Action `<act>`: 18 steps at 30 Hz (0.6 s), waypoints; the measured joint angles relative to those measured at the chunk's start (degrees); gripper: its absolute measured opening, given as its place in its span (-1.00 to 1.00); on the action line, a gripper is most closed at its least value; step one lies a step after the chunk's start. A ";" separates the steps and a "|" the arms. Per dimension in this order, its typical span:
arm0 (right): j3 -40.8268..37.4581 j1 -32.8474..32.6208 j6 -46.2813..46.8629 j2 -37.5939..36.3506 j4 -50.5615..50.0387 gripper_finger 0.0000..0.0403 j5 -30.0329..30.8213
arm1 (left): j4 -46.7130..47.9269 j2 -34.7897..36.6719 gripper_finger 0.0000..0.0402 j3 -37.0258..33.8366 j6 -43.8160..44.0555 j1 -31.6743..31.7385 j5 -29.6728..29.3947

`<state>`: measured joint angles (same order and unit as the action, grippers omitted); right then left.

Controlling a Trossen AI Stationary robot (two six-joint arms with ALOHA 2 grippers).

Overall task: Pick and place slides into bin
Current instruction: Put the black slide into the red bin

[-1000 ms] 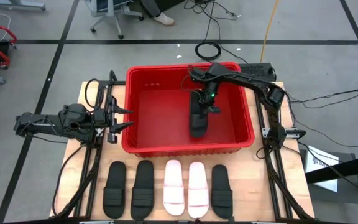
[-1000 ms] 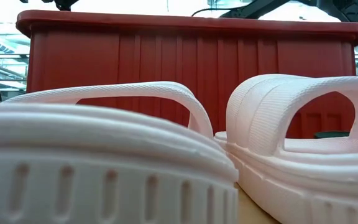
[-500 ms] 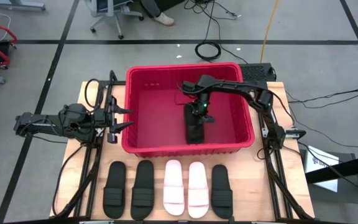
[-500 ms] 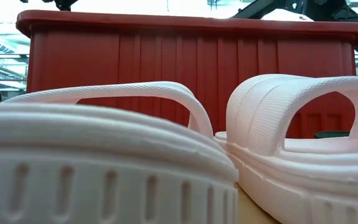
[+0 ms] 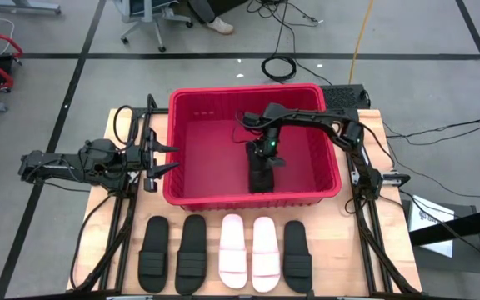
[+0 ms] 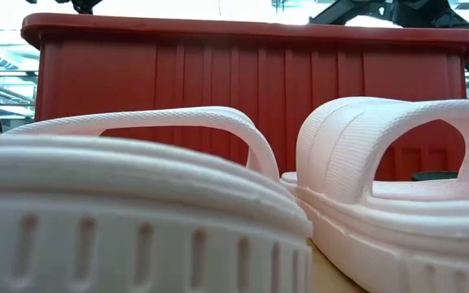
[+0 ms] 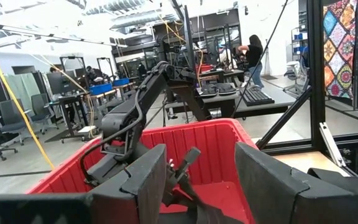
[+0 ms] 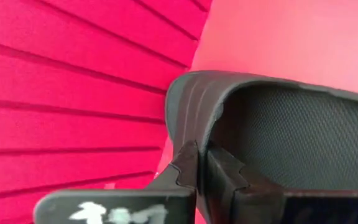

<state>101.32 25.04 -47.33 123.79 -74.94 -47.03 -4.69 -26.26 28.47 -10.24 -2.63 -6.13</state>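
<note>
The red bin (image 5: 192,125) stands mid-table. Inside it my right gripper (image 5: 267,150) is shut on a black slide (image 5: 262,173), which lies close to the bin's near wall. Whether the slide touches the floor I cannot tell. Outside the bin's left wall my left gripper (image 5: 163,158) stands open and holds nothing; its fingers (image 7: 143,182) frame the bin (image 7: 211,134) in the left wrist view. Three black slides (image 5: 192,265) and two pale pink-white slides (image 5: 232,262) lie sole-down in a row along the table's near edge. My right gripper pinches the edge of the black slide's ribbed strap (image 8: 190,102) between its two fingers (image 8: 188,165). The fingers come slanting down from the table's far right side. The slide hangs below and ahead of them, its length running toward the bin's near wall (image 8: 73,93).
The bin's near wall (image 6: 243,81) rises just behind the two pink-white slides (image 6: 381,163) in the low view. Bare wood shows at the table's near corners beside the row. Cables and a power strip (image 5: 344,92) lie past the table's far right corner.
My right gripper has sunk deeper into the bin, shifting a little toward the table's left and near edges. It has stayed shut on the black slide, which has gone down with it and closer to the bin's near wall.
</note>
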 joint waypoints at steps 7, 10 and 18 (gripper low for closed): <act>-0.35 -2.33 2.42 0.00 0.13 -0.97 0.41 | 0.11 0.02 -0.01 0.00 0.22 0.00 0.00; -1.61 -3.00 3.27 -0.04 0.39 -0.97 0.44 | 0.15 0.00 -0.01 0.00 0.22 -0.02 0.00; -7.03 -2.97 5.54 -0.07 6.56 -0.97 -0.59 | 0.24 0.01 -0.01 0.00 0.22 0.00 0.00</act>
<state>94.29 22.07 -41.79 123.72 -68.38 -47.62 -4.45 -26.25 28.47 -10.02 -2.63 -6.13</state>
